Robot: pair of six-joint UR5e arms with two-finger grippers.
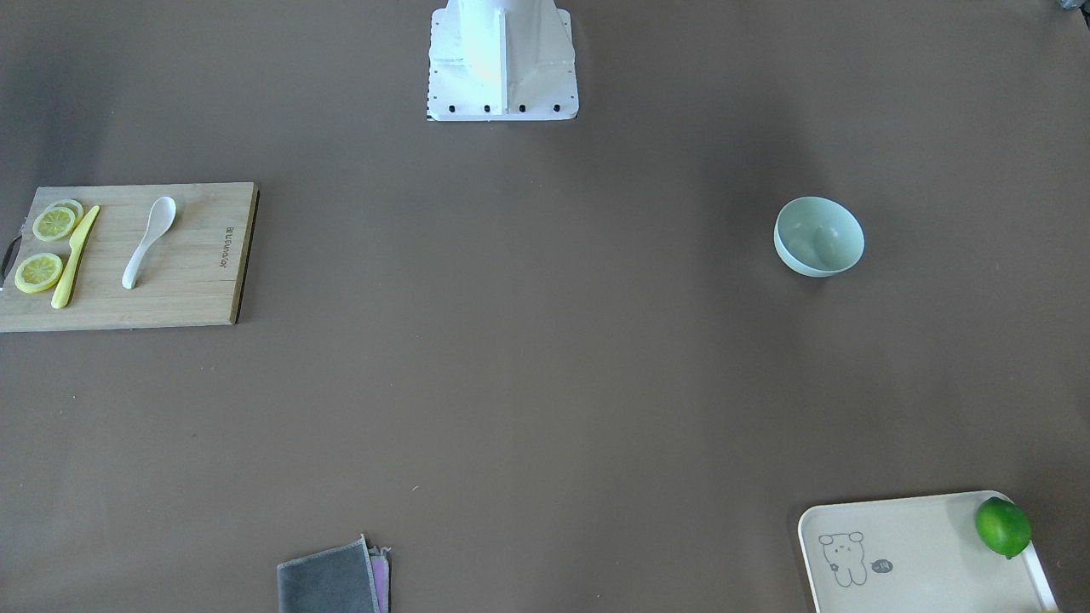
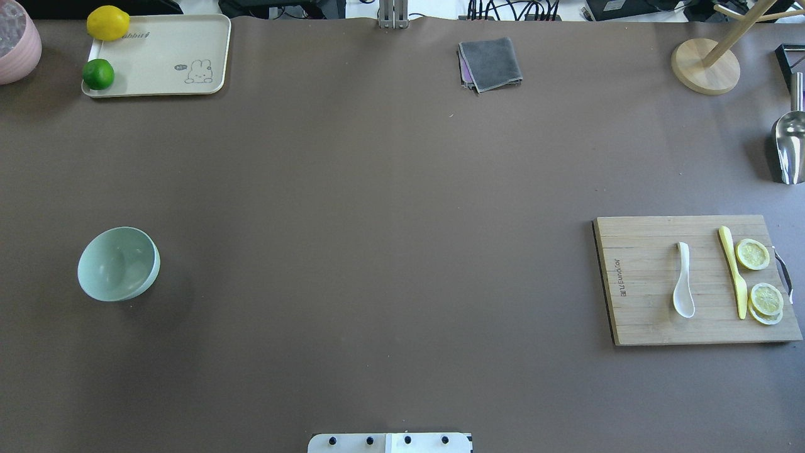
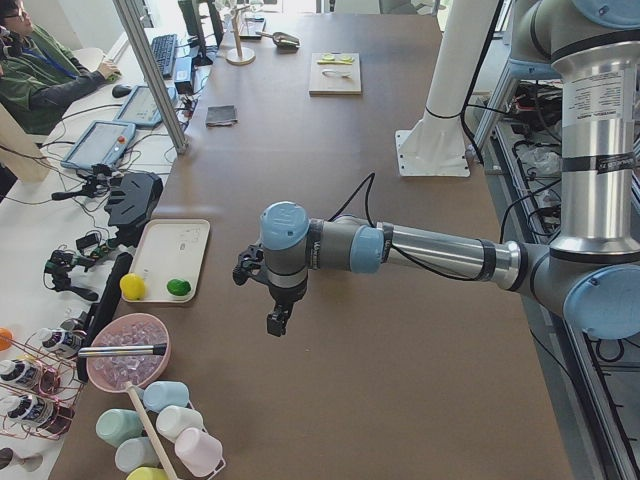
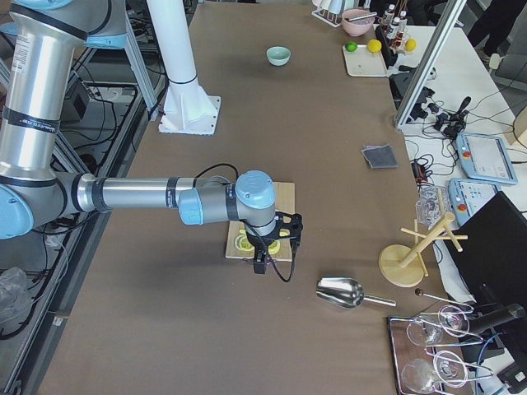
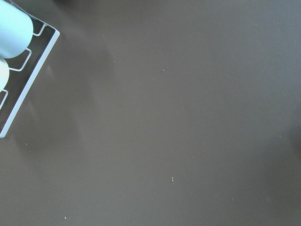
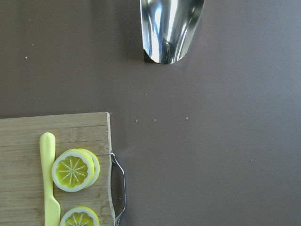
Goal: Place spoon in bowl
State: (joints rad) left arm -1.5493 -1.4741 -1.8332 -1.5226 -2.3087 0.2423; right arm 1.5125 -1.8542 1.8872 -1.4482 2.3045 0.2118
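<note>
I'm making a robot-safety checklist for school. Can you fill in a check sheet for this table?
Surface: brown table, no spills seen.
Job's things: white spoon lies on the cutting board; mint bowl stands empty, far across the table.
Clutter: yellow knife, lemon slices, tray with lime and lemon, grey cloth, metal scoop.
Grippers: left gripper and right gripper hover, touching nothing; open or shut unclear.
Cables: black cable loops at the left wrist.
Surroundings: person at a side desk.

Bright even light, soft shadows on the table point(image 1: 545, 340), glare on the steel scoop point(image 6: 171, 28), views sharp.
</note>
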